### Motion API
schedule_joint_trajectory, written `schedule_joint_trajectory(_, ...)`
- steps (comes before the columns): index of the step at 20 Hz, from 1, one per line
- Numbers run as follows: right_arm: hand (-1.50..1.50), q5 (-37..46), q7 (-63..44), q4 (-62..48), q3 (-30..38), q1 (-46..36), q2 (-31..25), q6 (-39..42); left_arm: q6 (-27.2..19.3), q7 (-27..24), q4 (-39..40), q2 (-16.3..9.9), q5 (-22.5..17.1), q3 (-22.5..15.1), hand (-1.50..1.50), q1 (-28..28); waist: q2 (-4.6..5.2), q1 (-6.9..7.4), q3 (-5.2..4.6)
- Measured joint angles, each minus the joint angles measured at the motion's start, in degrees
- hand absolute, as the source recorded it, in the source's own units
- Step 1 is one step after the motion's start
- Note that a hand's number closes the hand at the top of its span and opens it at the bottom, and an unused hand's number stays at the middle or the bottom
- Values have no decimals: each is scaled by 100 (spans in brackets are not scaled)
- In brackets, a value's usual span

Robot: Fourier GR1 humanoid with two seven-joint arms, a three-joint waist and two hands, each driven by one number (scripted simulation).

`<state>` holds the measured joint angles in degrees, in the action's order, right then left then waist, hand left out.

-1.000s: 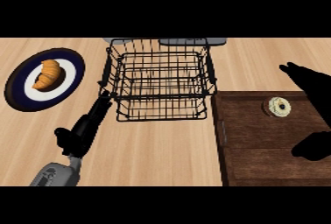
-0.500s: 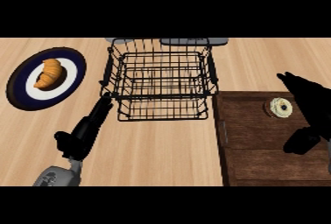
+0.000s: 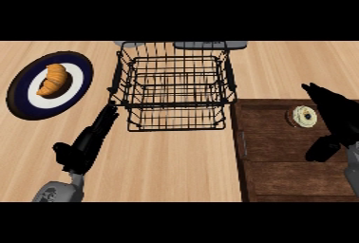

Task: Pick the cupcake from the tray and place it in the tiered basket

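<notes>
Resting on the tray (image 3: 280, 156), the cupcake (image 3: 305, 116) is ungrasped. The right hand (image 3: 336, 126) brackets it, fingers spread wide; the left hand (image 3: 88, 142) lies open. Grasp and transfer to the tiered basket (image 3: 175, 85) remain.

We assess the setting as a kitchen, on these grounds. The work surface is a light wooden counter (image 3: 168, 161) with visible plank grain running from front to back. On it stands a black wire tiered basket (image 3: 175, 90) of the kind used for storing food. At the left lies a dark-rimmed round plate (image 3: 28, 102) with a white centre, carrying a croissant (image 3: 53, 79). At the right sits a dark wooden tray (image 3: 280, 166) bearing a small frosted cupcake (image 3: 305, 116). Behind the basket we note 2 grey objects (image 3: 210, 45) at the counter's far edge; we cannot tell what they are. Baked goods, tableware and storage ware together indicate domestic food handling.
</notes>
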<state>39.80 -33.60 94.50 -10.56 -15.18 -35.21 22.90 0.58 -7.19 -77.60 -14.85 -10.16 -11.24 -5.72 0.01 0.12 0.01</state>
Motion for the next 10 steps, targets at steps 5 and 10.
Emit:
schedule_joint_trajectory(5,-150,319,372,-550,217,-37,223,-87,53,3,39,146,163,118,0,-29,1,1,-1)
schedule_joint_trajectory(10,-150,621,790,-970,384,-38,432,-162,146,-16,177,286,310,274,0,-134,1,-2,-1)
